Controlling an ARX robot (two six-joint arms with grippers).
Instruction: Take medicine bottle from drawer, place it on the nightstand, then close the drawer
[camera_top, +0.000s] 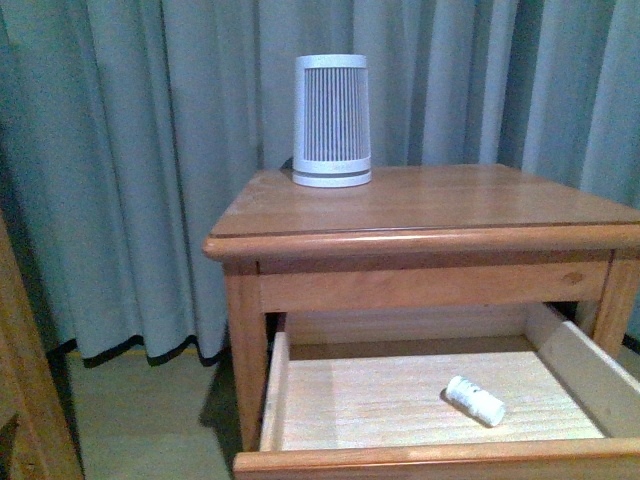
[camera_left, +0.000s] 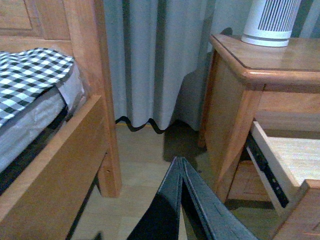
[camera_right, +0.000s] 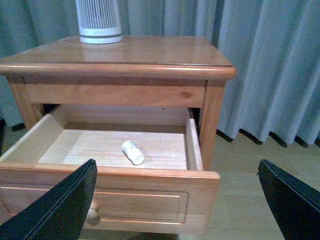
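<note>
Lying on its side on the pale wood floor of the open drawer (camera_top: 272, 395), the medicine bottle (camera_top: 475, 400) awaits pickup. It sits toward the right front of the compartment in the front view, clear of every wall. The right gripper (camera_right: 176, 170) hangs before the drawer front, jaws spread wide with nothing between them. The left gripper (camera_left: 180, 165) points at the floor (camera_left: 145, 160) beside the nightstand (camera_top: 430, 200), fingers pressed together and empty.

The step in hand appears to be the reach for the bottle: the drawer is out and the bottle not yet lifted. The next move likely calls for the right arm to clear the front rim, drop in and close across the small cylinder, which may roll.

The glossy top offers bare room in front of a ribbed white device (camera_top: 331, 120). Grey-blue curtains (camera_top: 120, 150) hang behind, and a wooden bed frame (camera_left: 75, 150) with checked bedding (camera_left: 30, 75) stands nearby.
</note>
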